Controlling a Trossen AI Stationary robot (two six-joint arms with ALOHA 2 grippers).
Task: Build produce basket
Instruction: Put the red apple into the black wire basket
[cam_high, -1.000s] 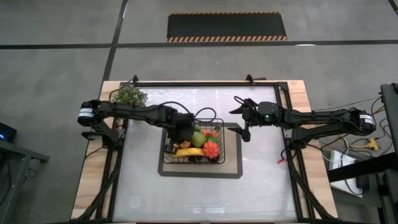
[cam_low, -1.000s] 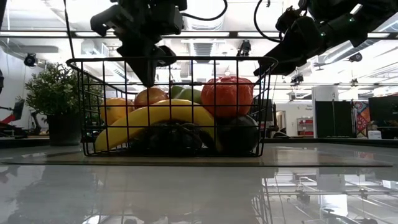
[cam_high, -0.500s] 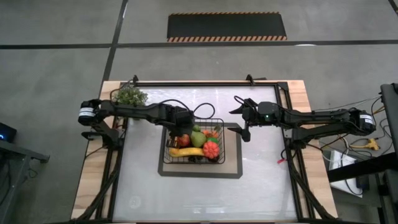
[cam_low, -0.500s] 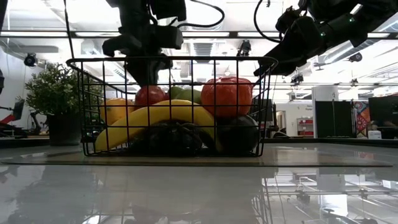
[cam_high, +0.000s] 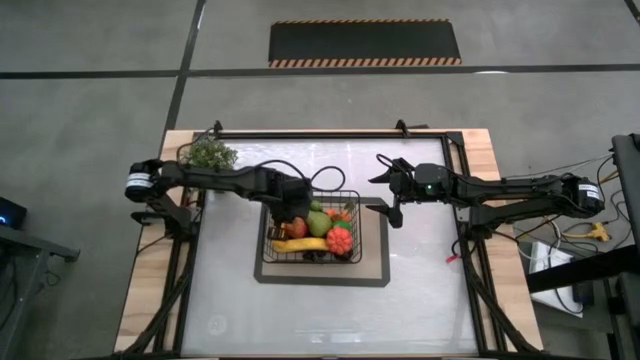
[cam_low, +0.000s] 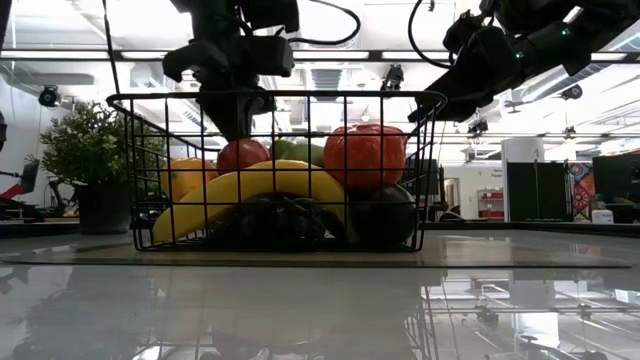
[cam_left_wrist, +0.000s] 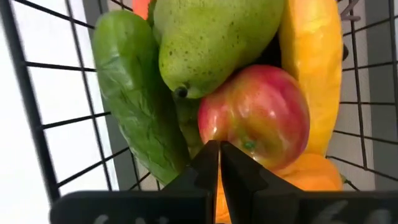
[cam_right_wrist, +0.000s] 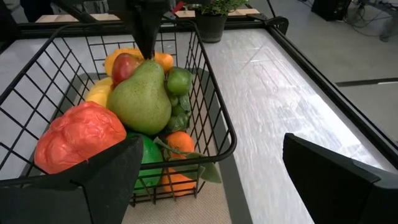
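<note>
left gripper (cam_left_wrist: 219, 155) pinched closed, empty, tips at the red apple (cam_left_wrist: 258, 118) in the wire basket (cam_low: 128, 170) beside the pear (cam_right_wrist: 142, 96) (looks light, smooth, rigid, likely slippery; pinch across its middle), right gripper (cam_high: 392, 196) spread wide beside the basket.

Left claw (cam_low: 234, 120) now off apple (cam_low: 241, 155)

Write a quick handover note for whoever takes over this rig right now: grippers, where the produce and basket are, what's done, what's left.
Left gripper: shut, empty, fingertips just above the red apple inside the basket.
Right gripper: open, empty, hovering beside the basket's right side.
Basket sits on the grey mat, holding the apple, pear, banana, red tomato and orange pieces.
Done: all visible produce is in the basket.
Left: lift the left arm clear; none seen loose on the table.
</note>
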